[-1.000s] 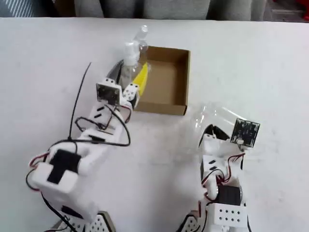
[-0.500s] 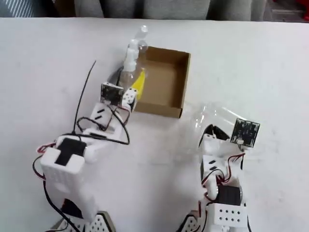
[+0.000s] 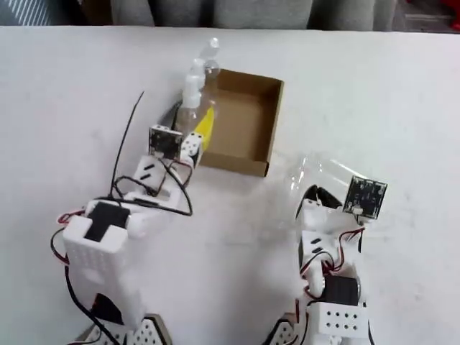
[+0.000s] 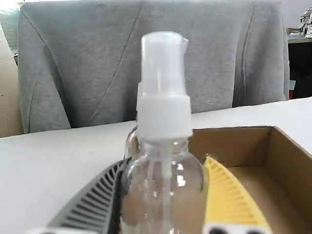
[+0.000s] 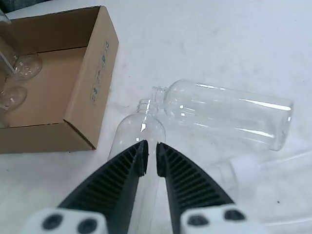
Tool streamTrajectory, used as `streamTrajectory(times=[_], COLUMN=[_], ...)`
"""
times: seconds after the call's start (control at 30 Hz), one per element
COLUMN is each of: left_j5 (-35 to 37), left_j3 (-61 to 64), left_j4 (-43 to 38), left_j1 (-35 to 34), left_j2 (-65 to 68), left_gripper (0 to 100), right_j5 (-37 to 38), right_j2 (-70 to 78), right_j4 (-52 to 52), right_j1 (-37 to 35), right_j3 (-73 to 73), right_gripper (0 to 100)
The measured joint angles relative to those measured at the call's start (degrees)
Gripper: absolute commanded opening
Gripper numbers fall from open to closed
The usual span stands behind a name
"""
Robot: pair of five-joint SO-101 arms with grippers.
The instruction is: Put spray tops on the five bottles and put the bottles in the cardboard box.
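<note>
My left gripper is shut on an upright clear bottle with a white spray top, held between the grey and yellow fingers at the left wall of the cardboard box. A second capped bottle stands just past it at the box's far left corner. My right gripper is shut, its black fingers above a capless bottle lying on the table. Another capless bottle lies beside that one, and a loose spray top lies close by.
The box sits a short way from the lying bottles. White table stretches open to the right and behind the box. A grey chair back stands beyond the table's far edge.
The left arm has drawn in and shifted slightly, carrying the capped bottle a little nearer along the box's left wall; the box's near corner has slid a bit left. The right arm has kept still.
</note>
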Motion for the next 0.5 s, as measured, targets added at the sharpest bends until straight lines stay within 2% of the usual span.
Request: streamTrajectory(times=[0.1, 0.3, 0.5], left_j5=[0.0, 0.0, -0.3], left_j3=[-0.6, -0.9, -0.9], left_j4=[1.3, 1.7, 1.7], left_j1=[0.0, -0.1, -0.5], left_j2=[0.0, 0.0, 0.0], left_gripper=[6, 27, 28], right_j5=[0.0, 0.0, 0.0], right_j2=[0.0, 0.0, 0.0], right_j4=[0.0, 0.0, 0.0], right_j1=[0.0, 0.0, 0.0], right_j3=[0.0, 0.0, 0.0], right_gripper=[2.1, 2.1, 2.1])
